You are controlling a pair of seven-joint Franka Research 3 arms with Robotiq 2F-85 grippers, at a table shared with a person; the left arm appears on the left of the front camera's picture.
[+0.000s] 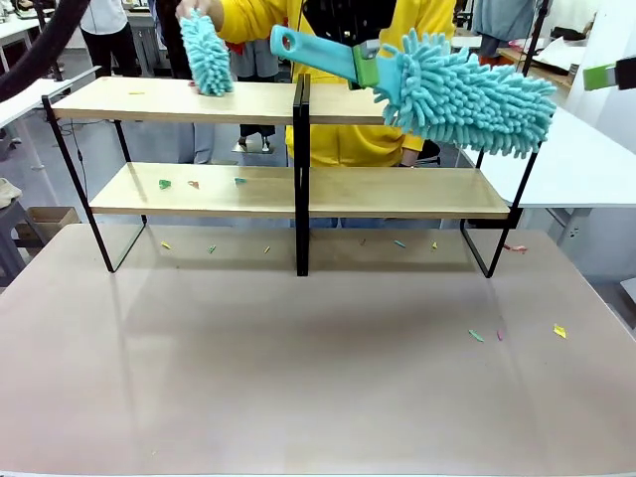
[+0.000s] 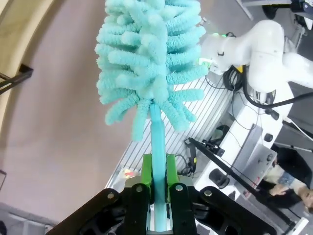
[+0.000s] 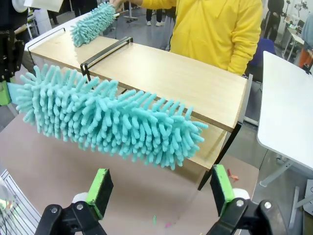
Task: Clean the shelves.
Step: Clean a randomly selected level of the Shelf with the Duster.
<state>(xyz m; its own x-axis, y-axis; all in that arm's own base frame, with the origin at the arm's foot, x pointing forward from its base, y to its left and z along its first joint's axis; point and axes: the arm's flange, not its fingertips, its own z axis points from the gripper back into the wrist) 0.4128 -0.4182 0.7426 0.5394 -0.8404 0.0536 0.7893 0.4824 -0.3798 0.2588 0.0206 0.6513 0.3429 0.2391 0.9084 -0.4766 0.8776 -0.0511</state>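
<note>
My left pincer (image 2: 157,172) clamps the handle of a teal duster (image 1: 467,94). The fluffy head is level with the top board of the shelves (image 1: 397,191), right of the black centre post (image 1: 302,179). My right pincer (image 3: 159,183) gapes wide near the shelves' right end.

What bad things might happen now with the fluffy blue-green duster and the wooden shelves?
The left gripper holds the fluffy turquoise duster close to the light wood, black-framed shelves; a hard sweep might shove the rack.
The coloured paper scraps on the lower board may just drop onto the grey-brown tabletop, where more lie.
The person's hand works a second turquoise duster on the top board; the two dusters might bump.
</note>
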